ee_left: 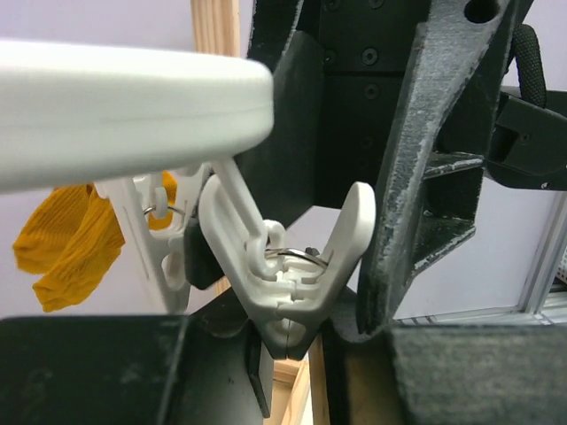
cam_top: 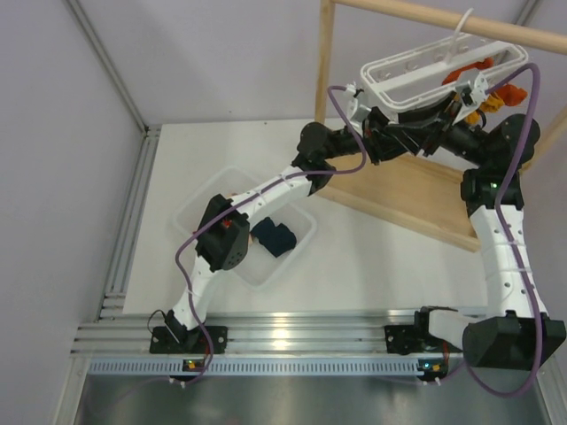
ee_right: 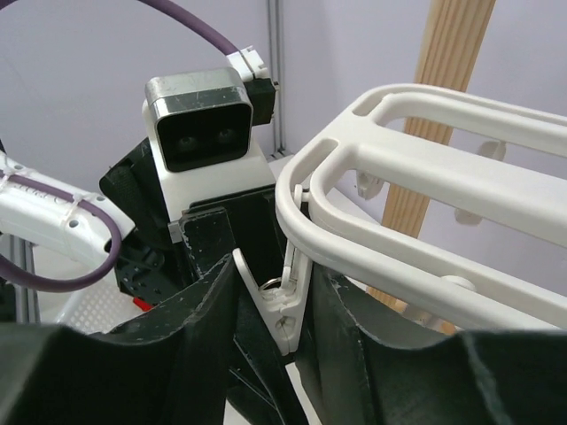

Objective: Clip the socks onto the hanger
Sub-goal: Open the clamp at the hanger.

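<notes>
At the left of the top view a clear bin (cam_top: 292, 257) is seen on the bench (cam_top: 372, 266), and the navy sock (cam_top: 275, 237) lies inside it. The left arm (cam_top: 266, 197) is stretched over this bin toward the upper right. The red sock cannot be made out with certainty.

More to the right, the left claw (ee_left: 288, 376) is found high up, at the near left end of the hanger (ee_right: 425, 168). Its fingers are held a little apart and no sock is seen between them. Whether anything is pressed cannot be told. Just beyond them a white clip (ee_left: 283, 274) hangs from the frame, its handles spread in a V. The right claw (ee_right: 273, 301) is placed around this clip, one finger at each handle and seemingly touching. Whether the clip is squeezed cannot be told.

The long axis of the hanger runs left to right. It is hung on the wooden rack (cam_top: 325, 62), with orange socks (cam_top: 469, 73) at its right end.

The navy sock lies down and to the left, well apart from both claws, and the left arm is judged the nearer one. Open bench is seen between the bin and the rack base. Around the clip the room is narrow, because both claws and the frame rail are crowded together.
</notes>
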`<state>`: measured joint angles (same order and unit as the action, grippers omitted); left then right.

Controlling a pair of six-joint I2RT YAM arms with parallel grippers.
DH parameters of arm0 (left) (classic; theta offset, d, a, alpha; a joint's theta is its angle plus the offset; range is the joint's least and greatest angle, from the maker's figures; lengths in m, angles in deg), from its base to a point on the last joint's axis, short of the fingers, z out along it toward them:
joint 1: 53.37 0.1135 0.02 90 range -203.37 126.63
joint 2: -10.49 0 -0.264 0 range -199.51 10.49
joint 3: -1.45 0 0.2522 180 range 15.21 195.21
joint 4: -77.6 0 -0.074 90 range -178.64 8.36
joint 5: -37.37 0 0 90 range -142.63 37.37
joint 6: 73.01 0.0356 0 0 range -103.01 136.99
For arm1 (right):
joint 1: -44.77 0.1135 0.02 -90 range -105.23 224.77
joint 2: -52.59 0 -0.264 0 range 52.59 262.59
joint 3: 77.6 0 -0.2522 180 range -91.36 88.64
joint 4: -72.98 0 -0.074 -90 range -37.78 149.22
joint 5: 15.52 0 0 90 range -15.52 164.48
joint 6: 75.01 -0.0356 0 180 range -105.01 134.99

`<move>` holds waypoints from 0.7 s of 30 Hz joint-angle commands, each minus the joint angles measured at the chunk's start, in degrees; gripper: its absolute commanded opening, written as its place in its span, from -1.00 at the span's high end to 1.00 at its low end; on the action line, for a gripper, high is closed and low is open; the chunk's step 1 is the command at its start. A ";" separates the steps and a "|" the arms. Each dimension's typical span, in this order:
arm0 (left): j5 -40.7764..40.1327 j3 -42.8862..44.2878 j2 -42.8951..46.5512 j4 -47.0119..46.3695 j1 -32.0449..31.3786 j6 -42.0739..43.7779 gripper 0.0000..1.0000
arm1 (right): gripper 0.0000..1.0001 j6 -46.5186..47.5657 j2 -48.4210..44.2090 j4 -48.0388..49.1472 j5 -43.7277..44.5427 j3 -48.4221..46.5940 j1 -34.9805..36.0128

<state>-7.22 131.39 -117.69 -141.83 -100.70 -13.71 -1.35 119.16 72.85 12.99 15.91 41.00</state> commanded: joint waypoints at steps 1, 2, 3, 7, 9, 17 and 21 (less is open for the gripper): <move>1.88 3.35 -0.75 -0.60 -0.39 -0.50 1.00 | 0.32 -1.50 0.23 5.36 1.64 0.39 1.13; 1.79 3.70 -0.84 -0.34 -0.39 -0.68 1.00 | 0.38 -2.03 0.06 5.36 1.90 0.57 1.22; 1.62 3.79 -0.93 -0.16 -0.48 -0.77 1.00 | 0.47 -2.29 -0.12 5.18 2.51 0.48 1.22; 0.04 2.21 0.12 0.10 -0.39 -0.59 0.91 | 0.98 -3.08 -1.17 2.72 5.24 1.10 1.31; -2.15 -1.38 2.30 0.10 -0.13 0.02 0.68 | 1.00 -3.61 -1.79 2.02 6.38 1.45 1.31; -14.01 -18.32 14.08 4.58 1.19 7.40 -0.14 | 1.00 -10.62 -3.28 0.35 15.87 1.98 1.31; -17.63 -26.08 22.26 10.29 3.12 12.76 -0.27 | 1.00 -14.24 -3.99 -1.67 23.15 1.89 1.31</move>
<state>-19.70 108.05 -104.58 -133.61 -99.24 -6.54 -11.38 117.12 71.69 27.98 18.60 41.68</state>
